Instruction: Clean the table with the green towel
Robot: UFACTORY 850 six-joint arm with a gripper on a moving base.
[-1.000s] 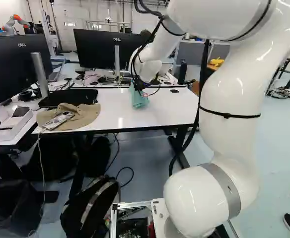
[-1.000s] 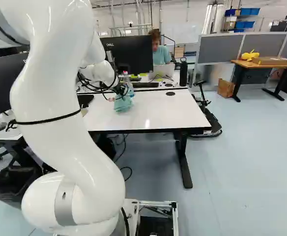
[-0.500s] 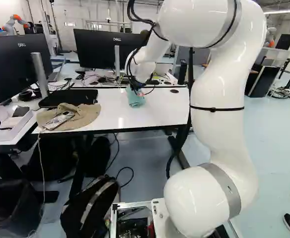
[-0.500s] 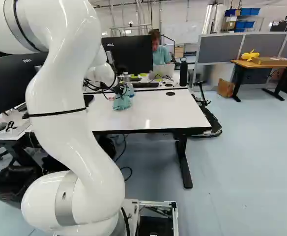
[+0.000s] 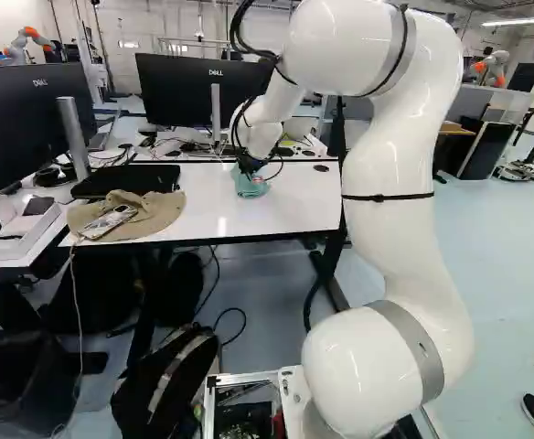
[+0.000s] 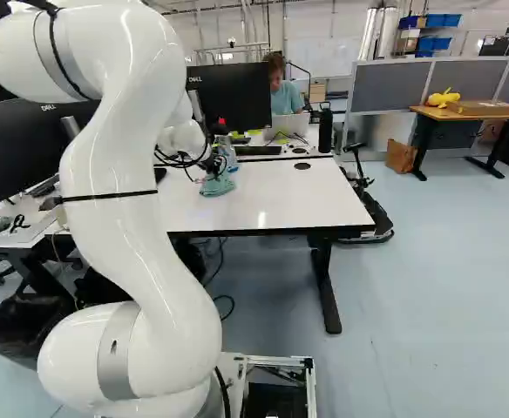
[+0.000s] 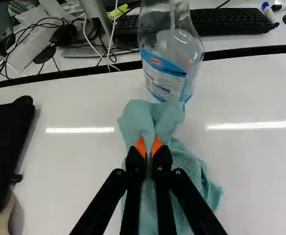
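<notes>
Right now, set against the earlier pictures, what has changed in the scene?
The upper arm has shifted left in the left base view and right in the right base view. The gripper, shut on the towel, has come down, and the towel bunches lower at the table. The beige cap and black case stayed put.

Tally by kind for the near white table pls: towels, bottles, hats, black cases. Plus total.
Towels: 1 (green towel, pinched in the jaws)
Bottles: 1 (clear bottle with blue label)
Hats: 1 (tan hat)
Black cases: 1 (black case, next to the hat)
Total: 4
</notes>
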